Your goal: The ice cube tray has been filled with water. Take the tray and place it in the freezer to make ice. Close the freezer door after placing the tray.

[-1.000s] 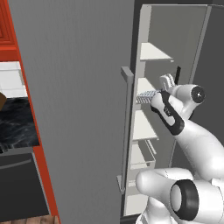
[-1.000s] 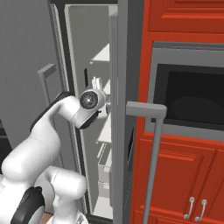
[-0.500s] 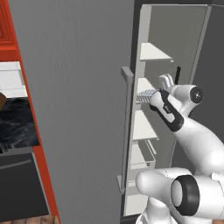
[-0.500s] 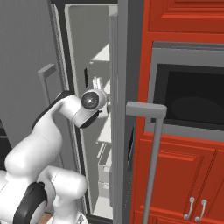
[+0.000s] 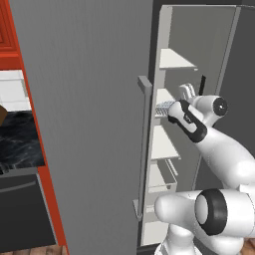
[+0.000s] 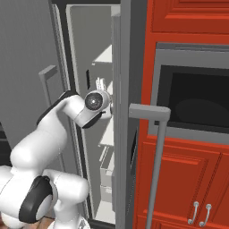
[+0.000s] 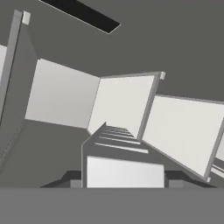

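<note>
The tool (image 5: 169, 110) stays closed on the small pale grey ice cube tray (image 5: 163, 108) — now slightly deeper over the white freezer shelf (image 5: 164, 144) below it.

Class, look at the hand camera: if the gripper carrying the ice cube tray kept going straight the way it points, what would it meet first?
Probably a white shelf inside the freezer; the gripper holds the ice cube tray toward it, though depth is unclear.

The ice cube tray (image 5: 164, 108) sits over a middle shelf (image 5: 163, 144) inside the freezer (image 5: 199, 60), right of the freezer door (image 5: 89, 124).
</note>
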